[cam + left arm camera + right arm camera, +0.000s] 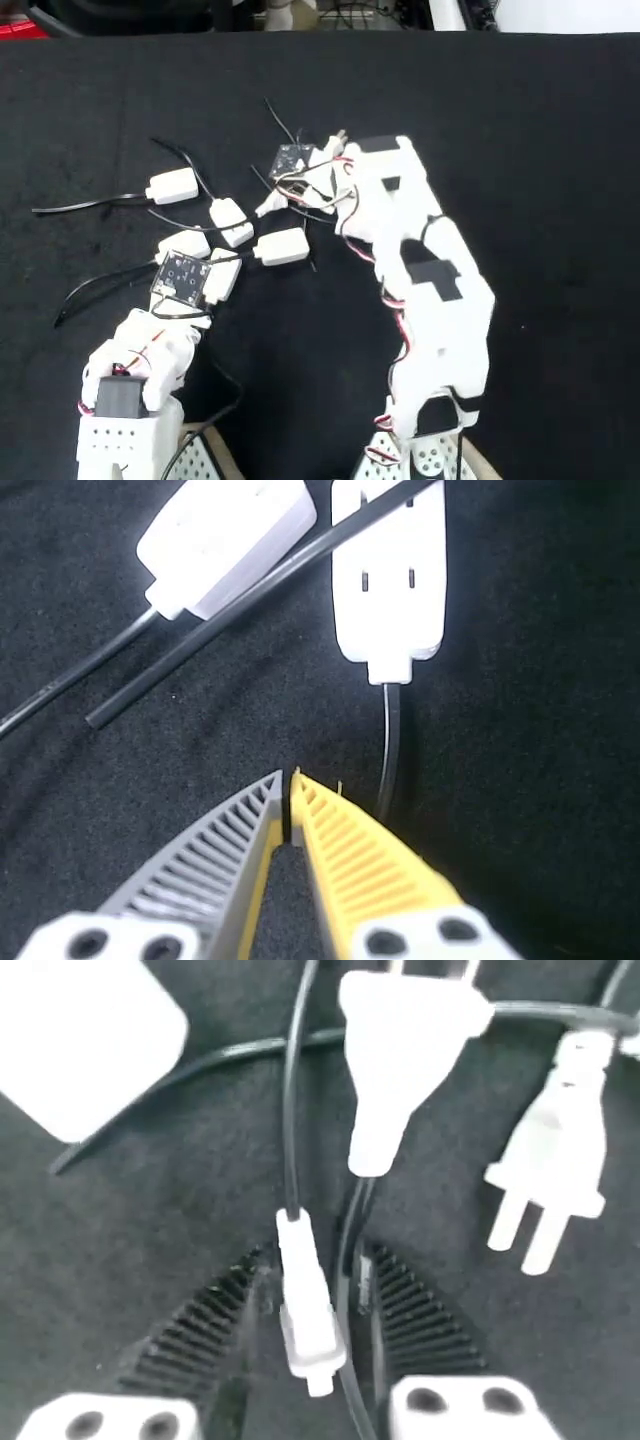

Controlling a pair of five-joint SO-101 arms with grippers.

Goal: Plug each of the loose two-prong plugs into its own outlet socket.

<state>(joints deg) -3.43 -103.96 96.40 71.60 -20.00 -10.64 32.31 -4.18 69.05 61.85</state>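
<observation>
In the left wrist view my left gripper is shut with nothing in it, its grey and yellow fingers meeting just short of a white outlet socket whose slots face up. A second white socket lies beside that one, with a black cord across both. My right gripper is open, its black fingers on either side of a small white plug and a black cord, not pressing on them. Two more white two-prong plugs lie just beyond. The high view shows several white sockets between the arms.
A black cloth covers the table. Thin black cords trail leftward from the sockets. One socket lies farthest back on the left. A large white block sits near the right gripper. The cloth's right side holds nothing.
</observation>
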